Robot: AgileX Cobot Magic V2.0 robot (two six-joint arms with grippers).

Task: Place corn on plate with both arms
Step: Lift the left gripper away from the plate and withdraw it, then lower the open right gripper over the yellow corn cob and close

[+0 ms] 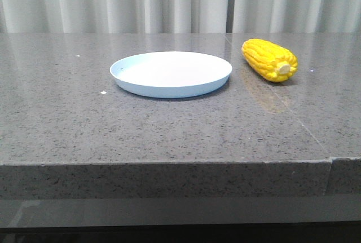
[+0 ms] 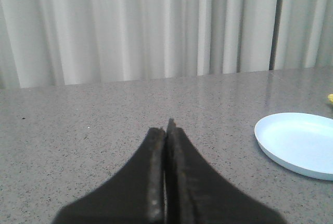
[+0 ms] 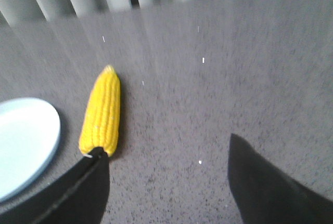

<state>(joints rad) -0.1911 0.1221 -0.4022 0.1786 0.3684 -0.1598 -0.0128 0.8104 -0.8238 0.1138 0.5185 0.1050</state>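
The yellow corn [image 1: 269,59] lies on the grey stone table, to the right of the pale blue plate [image 1: 171,73], its pale stub end toward the front. Neither gripper shows in the front view. In the left wrist view my left gripper [image 2: 166,130] is shut and empty over bare table, with the plate [image 2: 296,143] off to one side. In the right wrist view my right gripper [image 3: 165,148] is open and empty; one finger [image 3: 86,182] overlaps the corn's [image 3: 102,112] near end, and the plate's rim [image 3: 49,135] lies beside it.
The table [image 1: 67,119] has a front edge [image 1: 169,164] close to the camera and a seam [image 1: 330,159] at the right. A pale pleated curtain [image 1: 169,0] hangs behind it.
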